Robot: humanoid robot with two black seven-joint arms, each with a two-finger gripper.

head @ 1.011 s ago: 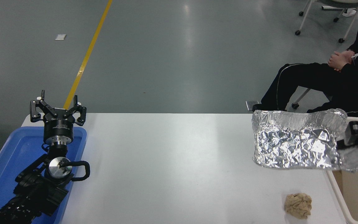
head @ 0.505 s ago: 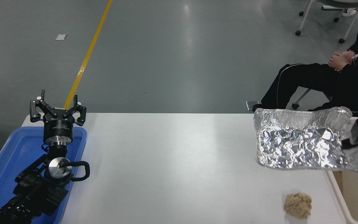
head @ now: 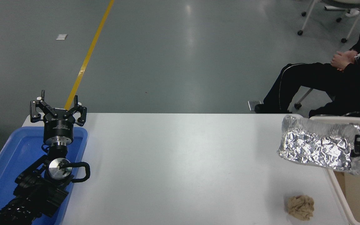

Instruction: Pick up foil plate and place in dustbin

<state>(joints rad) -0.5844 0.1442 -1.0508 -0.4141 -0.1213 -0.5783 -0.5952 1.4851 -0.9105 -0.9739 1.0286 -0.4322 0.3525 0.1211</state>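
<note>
The shiny crinkled foil plate [head: 317, 146] hangs in the air over the table's right edge, partly above the dustbin. My right gripper [head: 358, 147] comes in from the right edge and is shut on the plate's right rim. The cream dustbin [head: 342, 195] stands against the table's right side; only its rim and part of its inside show. My left gripper [head: 58, 110] is parked at the lower left, open and empty, above the blue tray.
A blue plastic tray [head: 5, 162] lies at the table's left edge under the left arm. A crumpled tan paper ball [head: 300, 207] sits at the front right of the white table [head: 180, 168]. A seated person [head: 339, 75] is beyond the far right corner.
My right gripper has carried the foil plate to the right, toward the dustbin, and the plate now looks smaller and flatter. The left arm has not moved.
</note>
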